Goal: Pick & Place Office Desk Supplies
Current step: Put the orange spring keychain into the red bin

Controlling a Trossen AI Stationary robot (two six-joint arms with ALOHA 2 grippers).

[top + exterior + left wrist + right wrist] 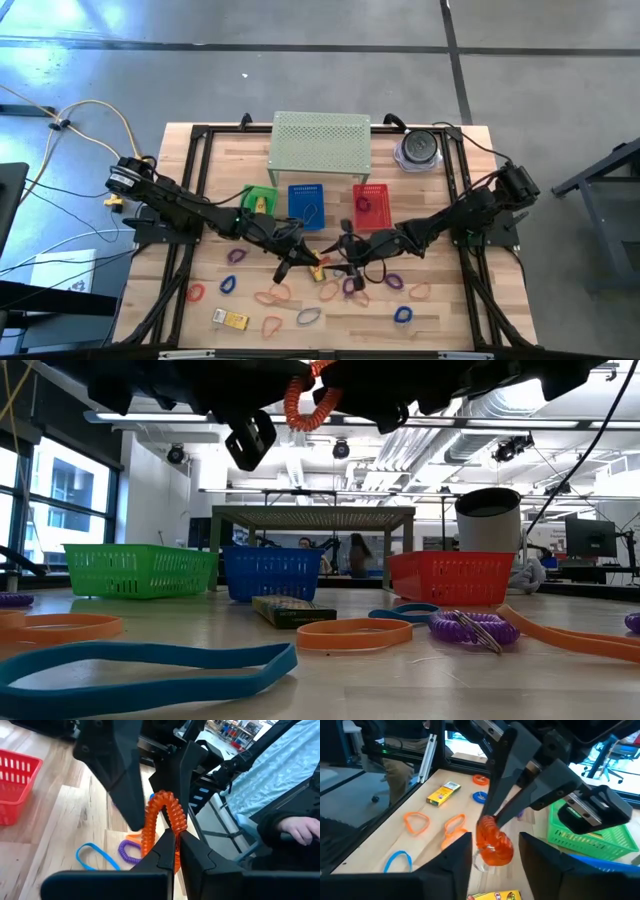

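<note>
Arms meeting mid-table in front of the gap between the blue and red baskets, left gripper [176, 840] clamped on orange coil [161, 817] held aloft, right gripper [495, 845] fingers apart flanking the coil, bands [275, 295] scattered nearer the front edge.

No readable text is found. Print on the yellow packet [443, 793] and on the second packet [501, 896] is too blurred to be read.
</note>
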